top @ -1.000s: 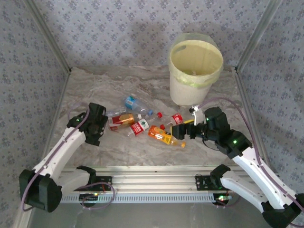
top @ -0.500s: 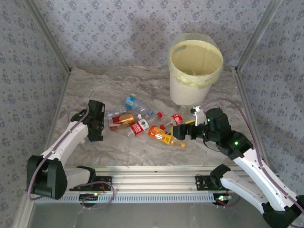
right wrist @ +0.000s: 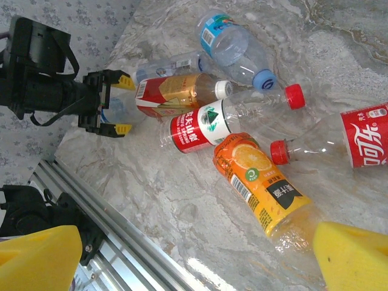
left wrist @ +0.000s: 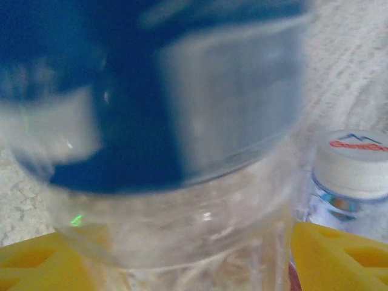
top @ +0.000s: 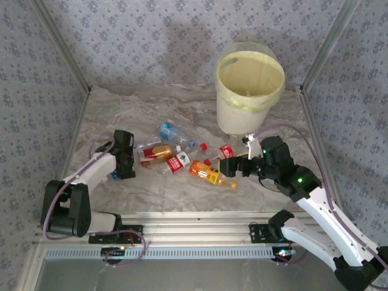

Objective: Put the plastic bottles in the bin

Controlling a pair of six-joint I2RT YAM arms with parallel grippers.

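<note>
**Table** (top: 115,109): grey-veined marble top that carries everything below.

**Bin** (top: 236,118): cream bucket, upright at the far right. A pale yellow-green bag is folded over its rim. What lies inside cannot be made out.

**Right gripper** (top: 228,167): jaws spread wide and grasping nothing, in front of the bin and just right of the bottle cluster.

**Left gripper** (right wrist: 119,104): at the cluster's left end, with a yellow pad on either side of the clear bottle (left wrist: 182,224). Whether the pads clamp it cannot be told.

**Plastic bottles**: all lie on their sides mid-table, left of the bin and nearer than it. Directions below are as seen in the top view.
- Orange bottle (top: 209,174): its long axis runs from upper left to lower right, ending just beside the right gripper.
- Blue-labelled bottle (top: 168,131): diagonal, with its blue cap toward the lower right.
- Tea bottle (top: 156,153): lies roughly left to right, white cap to the right.
- Red-and-green bottle (top: 177,162): its red cap points to the upper right.
- Cola bottle (top: 226,151): its red cap points to the lower left.
</note>
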